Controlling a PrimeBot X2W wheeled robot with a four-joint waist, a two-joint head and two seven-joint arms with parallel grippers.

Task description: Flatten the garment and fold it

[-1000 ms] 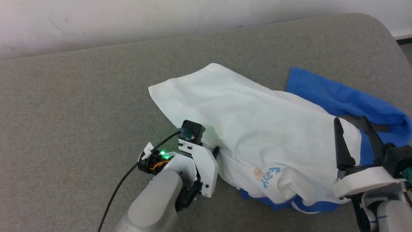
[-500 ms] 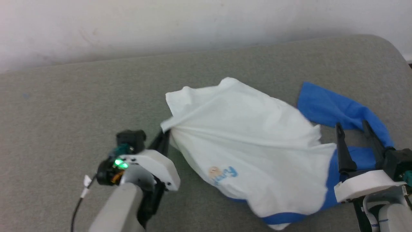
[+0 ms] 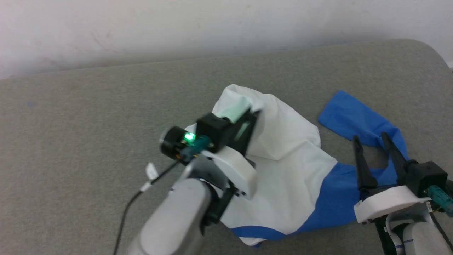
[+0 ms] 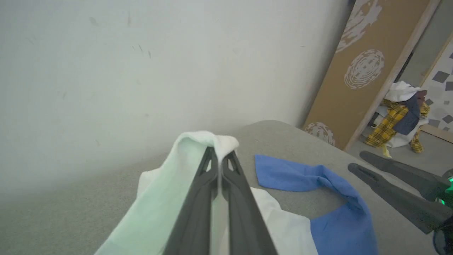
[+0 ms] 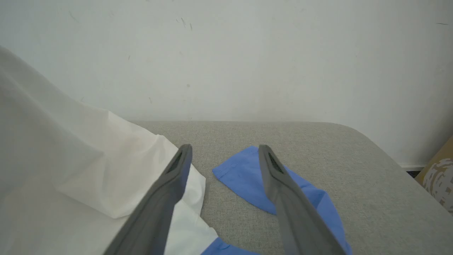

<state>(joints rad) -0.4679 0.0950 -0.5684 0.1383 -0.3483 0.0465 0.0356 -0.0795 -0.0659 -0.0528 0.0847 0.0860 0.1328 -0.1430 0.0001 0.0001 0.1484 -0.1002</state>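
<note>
Head view: shirt bunched right of centre on the tabletop, left gripper jaws pinching its raised white edge. Right gripper, jaws wide, should probably take the blue sleeve and spread gently.

We're looking at the garment showing a white body, its sleeve glowing bright blue against the plain grey surface. We're seeing dark grey fingers on the left gripper and the right gripper, and a green light shining at the left wrist. Off to the side we're catching a brown board carrying white swirl patches, and a yellow plaid cloth.
</note>
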